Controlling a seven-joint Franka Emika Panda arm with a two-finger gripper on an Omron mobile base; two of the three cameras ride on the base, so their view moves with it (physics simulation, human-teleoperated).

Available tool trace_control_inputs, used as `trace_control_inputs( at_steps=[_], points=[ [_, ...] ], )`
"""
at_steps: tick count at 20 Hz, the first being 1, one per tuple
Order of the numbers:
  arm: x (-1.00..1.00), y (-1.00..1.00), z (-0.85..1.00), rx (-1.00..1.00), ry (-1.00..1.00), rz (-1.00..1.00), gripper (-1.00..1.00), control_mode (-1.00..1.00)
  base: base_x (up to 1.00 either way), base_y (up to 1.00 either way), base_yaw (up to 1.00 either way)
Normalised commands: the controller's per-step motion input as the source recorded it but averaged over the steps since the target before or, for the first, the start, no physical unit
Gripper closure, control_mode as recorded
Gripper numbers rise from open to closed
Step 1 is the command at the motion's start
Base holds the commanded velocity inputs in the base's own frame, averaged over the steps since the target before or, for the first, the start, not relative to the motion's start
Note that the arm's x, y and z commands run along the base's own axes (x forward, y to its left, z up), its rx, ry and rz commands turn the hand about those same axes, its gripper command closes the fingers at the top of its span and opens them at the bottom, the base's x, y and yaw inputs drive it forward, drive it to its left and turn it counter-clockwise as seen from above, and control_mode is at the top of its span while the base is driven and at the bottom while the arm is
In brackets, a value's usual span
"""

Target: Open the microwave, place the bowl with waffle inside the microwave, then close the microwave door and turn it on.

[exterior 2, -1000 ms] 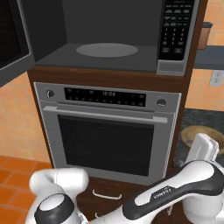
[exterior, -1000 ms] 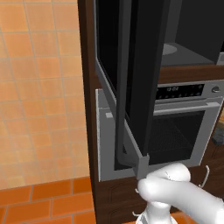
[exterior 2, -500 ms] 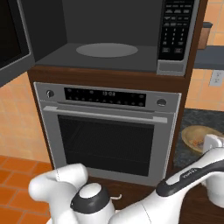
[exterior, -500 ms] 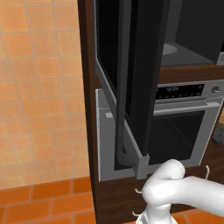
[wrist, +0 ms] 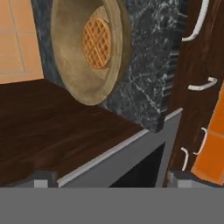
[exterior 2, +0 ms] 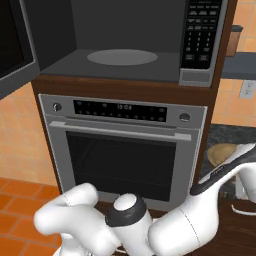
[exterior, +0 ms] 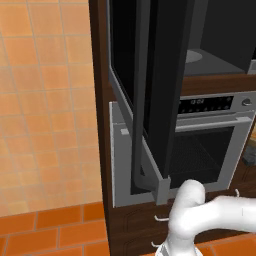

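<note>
The bowl [wrist: 87,48] is round, brown and looks like wood, with a thick rim. It sits near the edge of the speckled dark stone counter [wrist: 148,83]. A small golden waffle [wrist: 97,42] with little squares lies inside. The gripper [wrist: 109,179] is wide open, holding nothing.

- The bowl [wrist: 87,52] looks like matt tan wood with a thick smooth rim.
- The waffle [wrist: 97,42] is golden-brown with a rough grid.
- The tabletop [wrist: 144,78] is dark speckled stone.
- The microwave door [exterior: 160,85] is glossy black glass in a grey frame.
- The oven [exterior 2: 122,150] front is brushed silver metal.
- The cabinet [wrist: 48,127] is dark wood.
</note>
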Motion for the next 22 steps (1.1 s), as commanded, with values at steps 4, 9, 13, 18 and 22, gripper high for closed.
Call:
trace_control_inputs(
  at_steps=[4, 9, 13, 18, 22],
  points=[
    [0.53, -0.59, -0.18, 0.05, 0.37, -0.16, -1.00, -1.00, 0.00, 0.00, 0.00],
    [0.42, -0.46, -0.06, 0.12, 0.29, -0.17, -1.00, -1.00, 0.00, 0.00, 0.00],
    [0.37, -0.46, -0.34, 0.10, 0.19, -0.22, -1.00, -1.00, 0.00, 0.00, 0.00],
    [-0.11, -0.19, -0.42, 0.06, 0.11, -0.15, -1.00, -1.00, 0.00, 0.00, 0.00],
    [-0.23, 0.00, -0.33, 0.00, 0.02, -0.02, -1.00, -1.00, 0.00, 0.00, 0.00]
  ],
)
